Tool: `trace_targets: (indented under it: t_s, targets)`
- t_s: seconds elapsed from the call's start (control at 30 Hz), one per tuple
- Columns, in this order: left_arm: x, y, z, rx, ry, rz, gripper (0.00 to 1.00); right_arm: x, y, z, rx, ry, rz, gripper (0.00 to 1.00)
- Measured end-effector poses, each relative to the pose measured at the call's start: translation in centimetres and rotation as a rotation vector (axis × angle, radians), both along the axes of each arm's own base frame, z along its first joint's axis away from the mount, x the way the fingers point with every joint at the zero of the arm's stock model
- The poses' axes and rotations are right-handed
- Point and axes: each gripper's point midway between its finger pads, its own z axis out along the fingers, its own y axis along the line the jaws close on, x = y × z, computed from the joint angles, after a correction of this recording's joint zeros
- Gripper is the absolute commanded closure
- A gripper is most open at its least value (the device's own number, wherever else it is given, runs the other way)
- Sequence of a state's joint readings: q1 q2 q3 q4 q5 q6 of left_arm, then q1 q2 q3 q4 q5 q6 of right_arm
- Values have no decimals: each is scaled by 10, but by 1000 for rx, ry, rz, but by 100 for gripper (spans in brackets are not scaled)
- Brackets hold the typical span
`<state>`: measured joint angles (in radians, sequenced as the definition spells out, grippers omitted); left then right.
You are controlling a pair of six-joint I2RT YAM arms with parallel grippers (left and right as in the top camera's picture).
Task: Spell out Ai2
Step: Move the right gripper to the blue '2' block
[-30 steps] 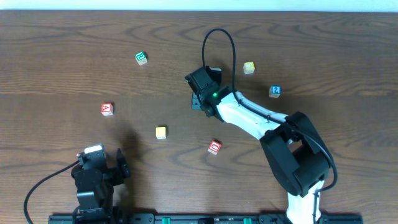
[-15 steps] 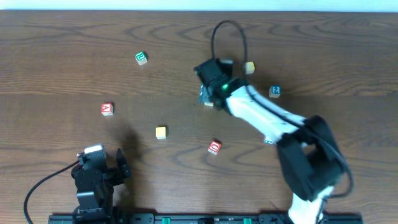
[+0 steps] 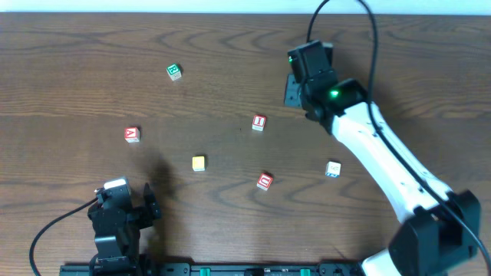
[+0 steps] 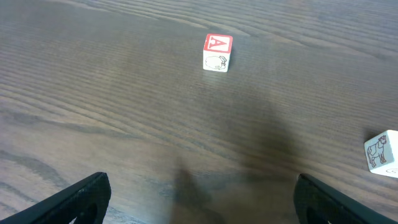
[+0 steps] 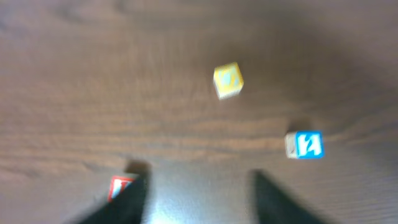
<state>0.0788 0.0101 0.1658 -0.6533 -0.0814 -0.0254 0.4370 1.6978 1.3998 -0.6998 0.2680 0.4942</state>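
The red-framed A cube point(image 3: 132, 134) lies at the left and shows ahead of my left gripper point(image 4: 202, 208), which is open and empty near the front edge point(image 3: 149, 207). The red-framed I cube point(image 3: 258, 123) sits alone mid-table; in the right wrist view it point(image 5: 119, 185) is partly behind one blurred finger. The blue-framed 2 cube point(image 5: 305, 144) shows only in the right wrist view, as my right arm hides it from overhead. My right gripper point(image 3: 293, 90) is raised at the back right, open and empty point(image 5: 199, 183).
A green-framed cube point(image 3: 174, 71) lies back left. A yellow cube point(image 3: 199, 162), a red cube with a rounder letter point(image 3: 265, 181) and a pale cube point(image 3: 332, 169) lie nearer the front. Another yellow cube point(image 5: 228, 81) lies ahead of the right gripper. A picture cube point(image 4: 380, 151) is at the left wrist view's right edge.
My right gripper has swung from mid-table to the back right and risen, uncovering the I cube. The arm now covers the 2 cube and the back yellow cube. The left arm is still.
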Motion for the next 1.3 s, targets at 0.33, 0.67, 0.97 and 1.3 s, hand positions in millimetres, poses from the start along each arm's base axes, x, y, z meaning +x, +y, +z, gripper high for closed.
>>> trace_targets:
  t_s: [0.33, 0.67, 0.97, 1.3]
  targets:
    - [0, 0, 0, 0, 0, 0, 5, -17, 38, -113, 45, 273, 139, 94]
    - [0, 0, 0, 0, 0, 0, 5, -19, 67, -139, 69, 285, 204, 98]
    - [0, 0, 0, 0, 0, 0, 4, -13, 71, -136, 86, 261, 210, 99]
    - [0, 0, 0, 0, 0, 0, 5, -15, 75, -136, 103, 266, 227, 99]
